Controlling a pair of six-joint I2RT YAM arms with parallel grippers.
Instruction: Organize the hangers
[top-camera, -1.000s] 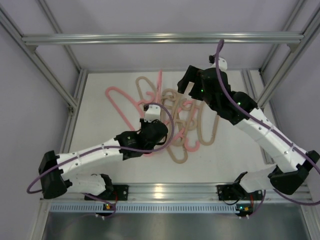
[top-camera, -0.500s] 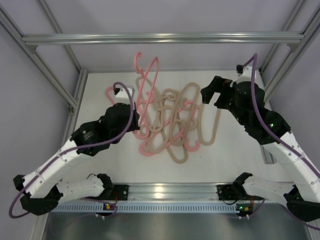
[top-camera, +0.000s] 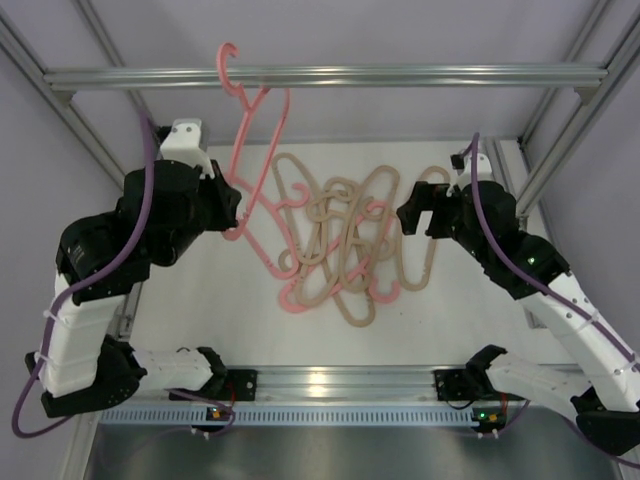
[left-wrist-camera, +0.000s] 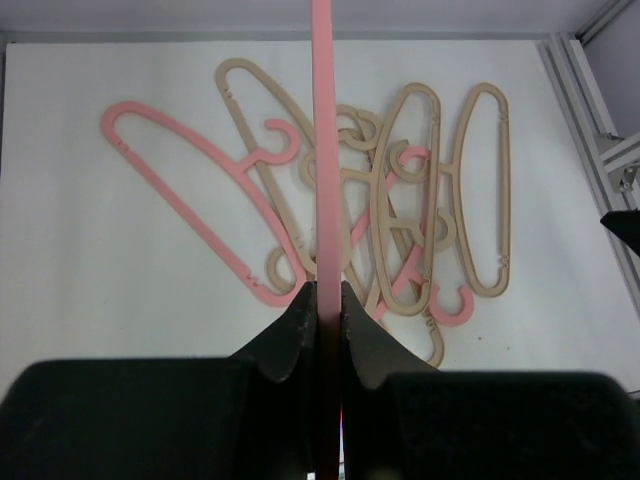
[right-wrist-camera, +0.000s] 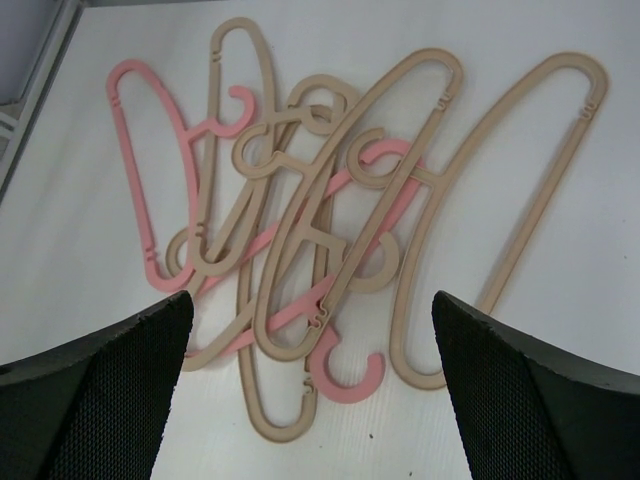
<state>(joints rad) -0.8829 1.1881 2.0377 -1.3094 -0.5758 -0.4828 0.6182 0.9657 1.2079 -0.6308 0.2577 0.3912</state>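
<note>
My left gripper (top-camera: 228, 208) is shut on a pink hanger (top-camera: 252, 120) and holds it upright above the table. Its hook (top-camera: 228, 56) reaches the level of the silver bar (top-camera: 400, 76); I cannot tell if it rests on the bar. In the left wrist view the gripper (left-wrist-camera: 322, 300) pinches this hanger (left-wrist-camera: 321, 150), seen edge-on. Several beige hangers (top-camera: 345, 235) lie tangled on the table with a pink hanger (top-camera: 285, 290) at the pile's left and another pink one (right-wrist-camera: 345, 375) under it. My right gripper (top-camera: 420, 215) is open and empty above the pile's right side (right-wrist-camera: 310, 390).
Aluminium frame posts stand at the left (top-camera: 110, 170) and right (top-camera: 560, 140) of the white table (top-camera: 450, 320). A rail runs along the near edge (top-camera: 340, 378). A beige hanger (right-wrist-camera: 530, 190) lies at the pile's right.
My left arm has raised the pink hanger up and to the left, and its hook is now at the bar. My right gripper has moved slightly down and right over the pile.
</note>
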